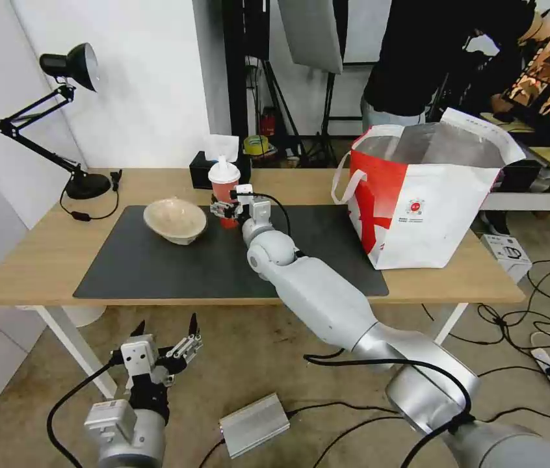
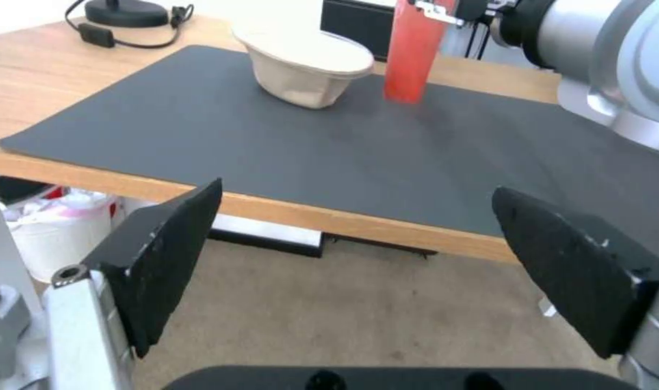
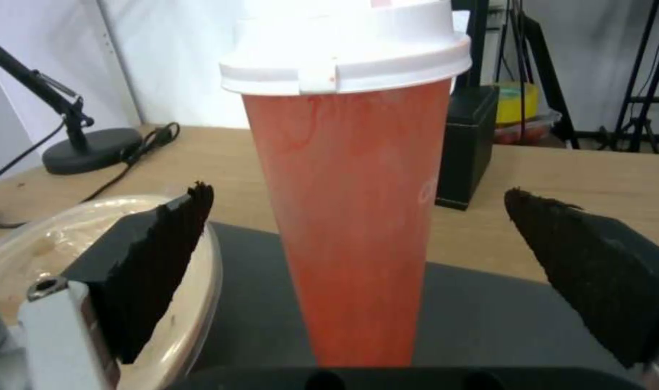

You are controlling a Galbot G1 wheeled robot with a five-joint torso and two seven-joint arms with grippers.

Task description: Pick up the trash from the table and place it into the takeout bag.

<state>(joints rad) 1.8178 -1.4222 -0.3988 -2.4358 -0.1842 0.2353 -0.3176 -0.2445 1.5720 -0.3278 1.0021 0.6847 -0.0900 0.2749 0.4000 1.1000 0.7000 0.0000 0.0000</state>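
- The left gripper (image 1: pixel 166 338) hung low in front of the table (image 1: pixel 41 273), fingers wide apart, empty.
- The beige bowl (image 1: pixel 175 220) sat flat on the mat (image 1: pixel 158 266), just left of the red cup (image 1: pixel 224 185); a sideways swing could knock it.
- The right gripper (image 3: pixel 359 254) straddled the cup with its fingers spread and not touching it; the tall cup might tip if one pad met it first.
- The takeout bag (image 1: pixel 428 195) stood open at far right, its inside bottom hidden.

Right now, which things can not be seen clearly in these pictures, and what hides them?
- Inside of the white takeout bag with red side panel: head view, its own walls hide the bottom.
- Black tissue box: head view, partly behind the red drink cup with white domed lid.
- Lid top: right wrist view, cut off by the edge.
- Beige paper-pulp bowl: right wrist view, behind a finger of the open right claw.
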